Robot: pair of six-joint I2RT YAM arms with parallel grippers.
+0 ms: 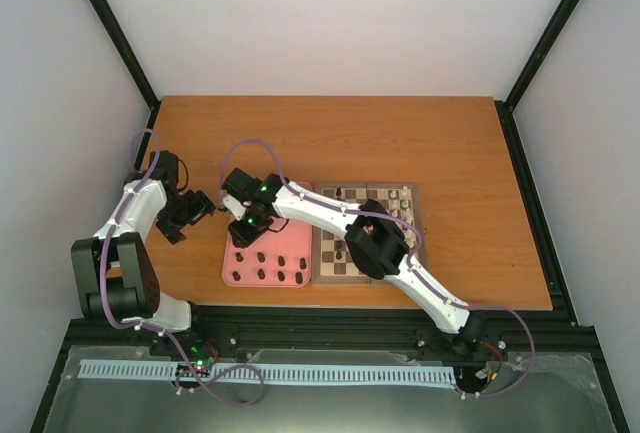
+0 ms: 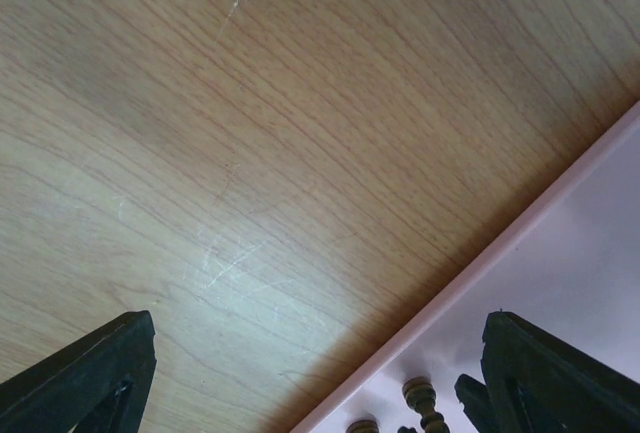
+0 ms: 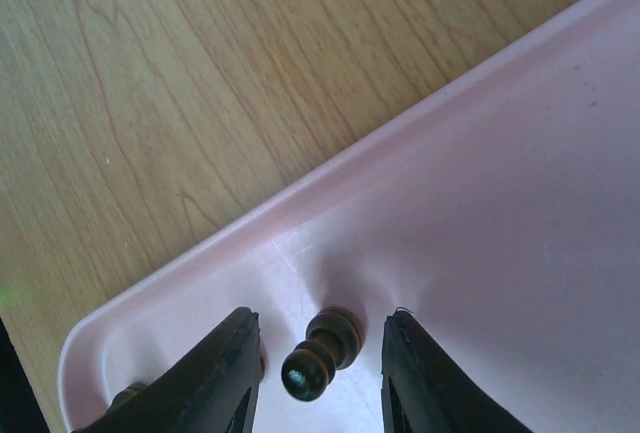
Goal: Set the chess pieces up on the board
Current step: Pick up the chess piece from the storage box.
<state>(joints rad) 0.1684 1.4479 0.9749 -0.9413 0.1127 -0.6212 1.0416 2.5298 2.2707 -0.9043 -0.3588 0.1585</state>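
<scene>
**Top view.** The board [image 1: 328,223] lies on the table [image 1: 400,138], touching or just beside the right edge of the tray [image 1: 228,275]. Several dark pieces [image 1: 262,274] stand in two rows at the near end of the tray, so they are not yet set up. Cream pieces line the right side of the board. Two dark men stand on nearer squares. The right arm crosses the board and hides part of it, so no full count is possible. Judgement: the task is under way, with a good share left to do.

The right gripper [image 1: 243,225] is at the tray's left edge. The left gripper [image 1: 195,208] hangs over bare table just left of the tray.

**Left wrist.** The left gripper's fingers [image 2: 90,378] stand wide apart. There is nothing between them, only wood below. The tray rim runs across the lower right, with two piece tops showing inside it.

**Right wrist.** The right gripper's fingers [image 3: 215,378] are drawn in narrow, one on each side of a single dark piece near the tray's edge. Pink tray shows between the piece and each finger. Judgement: the piece is bracketed but not yet gripped. Another piece is partly hidden behind the left finger.
</scene>
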